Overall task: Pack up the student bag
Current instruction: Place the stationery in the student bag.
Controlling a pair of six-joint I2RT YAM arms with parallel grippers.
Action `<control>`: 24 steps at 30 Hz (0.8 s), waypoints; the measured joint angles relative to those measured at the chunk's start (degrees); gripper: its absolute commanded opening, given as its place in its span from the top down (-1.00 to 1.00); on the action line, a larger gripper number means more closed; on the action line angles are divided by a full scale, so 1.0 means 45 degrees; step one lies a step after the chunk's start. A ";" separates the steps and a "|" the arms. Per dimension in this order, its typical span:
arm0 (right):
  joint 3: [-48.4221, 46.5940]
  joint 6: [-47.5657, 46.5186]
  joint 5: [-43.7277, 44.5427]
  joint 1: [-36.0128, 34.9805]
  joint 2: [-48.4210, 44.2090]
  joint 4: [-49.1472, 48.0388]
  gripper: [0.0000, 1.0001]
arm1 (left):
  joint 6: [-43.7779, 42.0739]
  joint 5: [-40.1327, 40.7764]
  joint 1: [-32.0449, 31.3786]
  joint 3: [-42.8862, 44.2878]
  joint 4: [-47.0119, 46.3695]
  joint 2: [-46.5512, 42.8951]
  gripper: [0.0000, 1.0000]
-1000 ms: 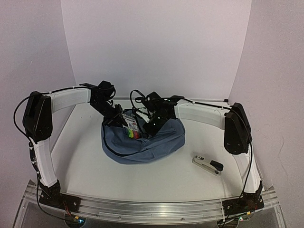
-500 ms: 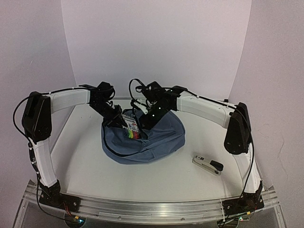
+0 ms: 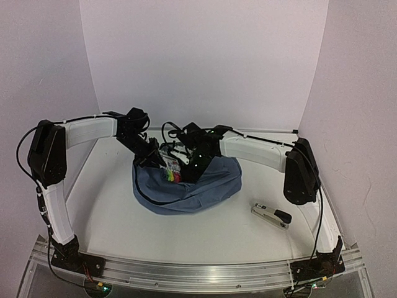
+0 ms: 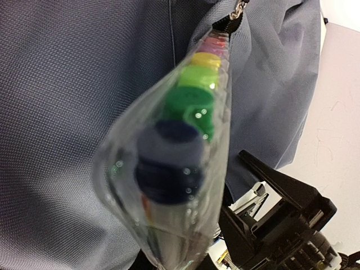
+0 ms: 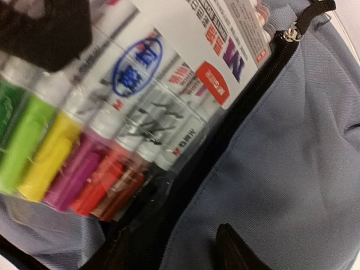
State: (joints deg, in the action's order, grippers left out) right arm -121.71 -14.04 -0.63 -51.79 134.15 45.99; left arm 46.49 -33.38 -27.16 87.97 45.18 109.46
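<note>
Slate-blue student bag (image 3: 201,186) holds marker pack (image 5: 140,101); left claw (image 3: 153,160) clenched, right claw (image 3: 188,163) released.

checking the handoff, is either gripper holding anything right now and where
The left gripper is shut at the marker pack in the bag, pinching its clear plastic wrapper. The right gripper stands open over the marker pack, holding nothing.

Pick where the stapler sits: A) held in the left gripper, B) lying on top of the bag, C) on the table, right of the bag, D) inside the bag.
C: the stapler lies flat on the table, clear of the student bag and on its right side in the top view.
</note>
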 measured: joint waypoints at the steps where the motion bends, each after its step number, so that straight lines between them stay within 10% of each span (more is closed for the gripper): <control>1: 0.0049 -0.0115 0.0198 -0.0002 0.0000 -0.0007 0.24 | 0.0002 -0.0011 0.0002 -0.0037 -0.0042 -0.0002 1.00; 10: 0.0221 -0.0439 0.0986 -0.0012 -0.0028 -0.0126 1.00 | -0.0057 -0.0128 0.0024 -0.0061 -0.0134 -0.0026 1.00; 24: 0.2940 0.1764 -0.1375 0.1291 -0.2469 -0.2058 1.00 | -0.0618 -0.1608 0.0025 -0.0385 -0.1243 -0.0322 1.00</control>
State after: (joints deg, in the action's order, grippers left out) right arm -108.48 -6.10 -6.82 -45.98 123.04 36.73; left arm 43.71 -40.62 -27.04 86.24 39.59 108.01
